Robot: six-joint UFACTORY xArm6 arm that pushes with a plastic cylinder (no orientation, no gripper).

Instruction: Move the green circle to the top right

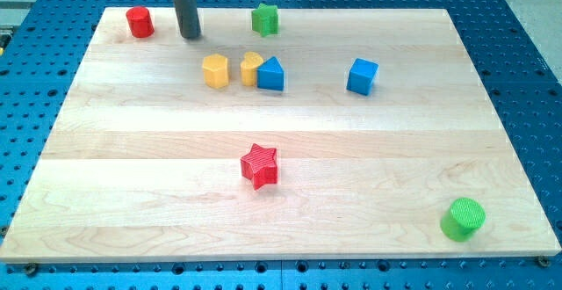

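Observation:
The green circle (463, 218) is a short green cylinder standing near the bottom right corner of the wooden board (158, 176). My tip (190, 36) rests near the board's top left, between the red cylinder (140, 21) and the green star (265, 18). The tip is far from the green circle and touches no block.
A yellow hexagon block (215, 70), a yellow rounded block (250, 67) and a blue triangle (271, 75) sit close together below the tip. A blue cube (362, 76) is right of them. A red star (260, 165) lies near the board's middle.

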